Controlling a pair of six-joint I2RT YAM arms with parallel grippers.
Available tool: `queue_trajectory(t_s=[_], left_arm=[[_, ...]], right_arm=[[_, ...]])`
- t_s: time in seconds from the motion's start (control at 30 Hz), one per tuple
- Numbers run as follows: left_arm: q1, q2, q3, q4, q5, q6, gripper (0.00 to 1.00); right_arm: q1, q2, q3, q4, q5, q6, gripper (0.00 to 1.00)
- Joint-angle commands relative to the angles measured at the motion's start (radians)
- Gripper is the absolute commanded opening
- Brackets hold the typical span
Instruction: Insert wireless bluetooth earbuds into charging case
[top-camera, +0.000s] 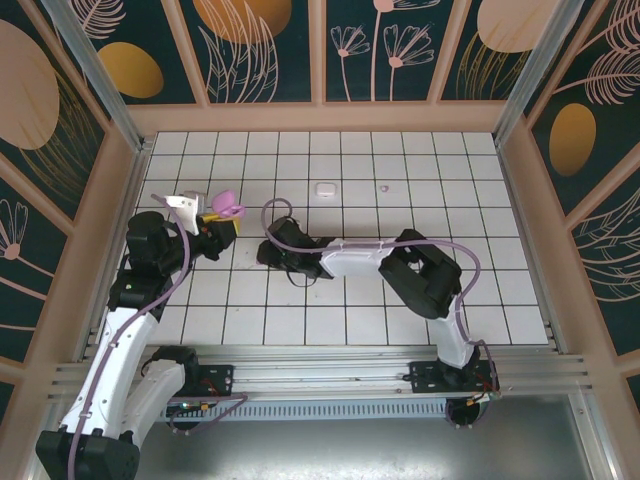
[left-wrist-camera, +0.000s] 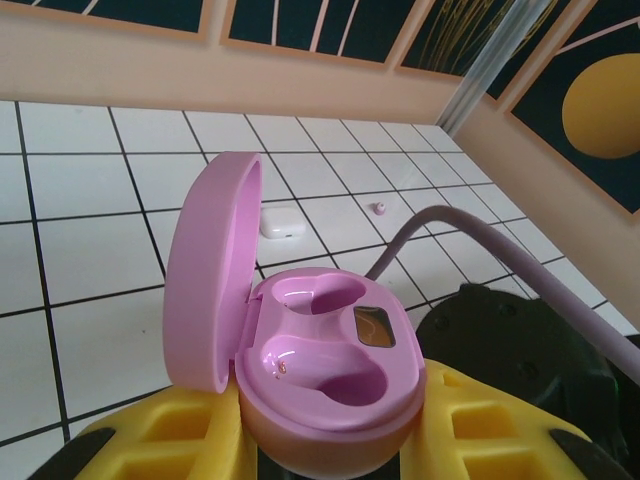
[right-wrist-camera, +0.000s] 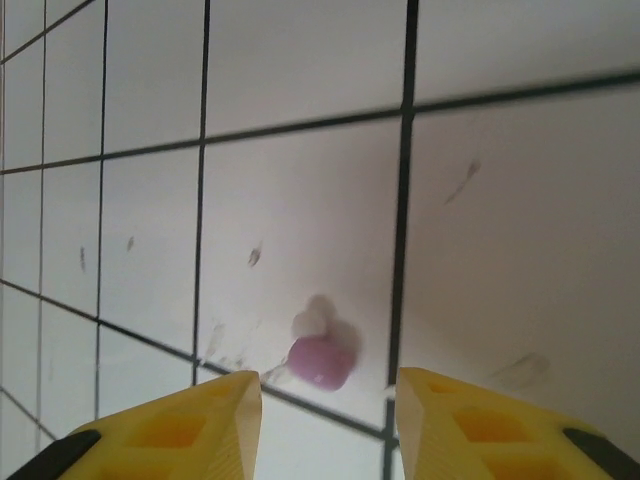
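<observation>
So far nothing is seated: left jaws clamp the open case (left-wrist-camera: 330, 360), both wells empty; right jaws stand apart over one earbud (right-wrist-camera: 322, 362) on the tabletop (right-wrist-camera: 500, 200).

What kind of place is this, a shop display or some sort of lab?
Probably a small robot test booth rather than a shop: a left arm and a right arm bolted to a metal rail, a white gridded tabletop, and leaf-patterned wall panels closing it in.

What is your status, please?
Left gripper shut on open pink case, wells empty. Right gripper open over pink earbud on tile. White box lies apart, beyond both.
</observation>
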Motion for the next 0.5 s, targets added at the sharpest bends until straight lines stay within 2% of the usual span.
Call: queue_trajectory(t_s=[0.0,0.23,0.47], left_arm=[[0.006,-0.004,-0.014,0.027,-0.008,0.005,0.22],[0.006,-0.012,-0.025,0.029,-0.015,0.004,0.21],[0.007,-0.018,-0.030,0.028,-0.021,0.005,0.21]], right_arm=[[0.032,0.000,0.047,0.008,-0.002,0.119,0.39],[0.050,0.058,0.096,0.028,-0.054,0.140,0.18],[0.048,0.103,0.100,0.033,-0.061,0.117,0.04]])
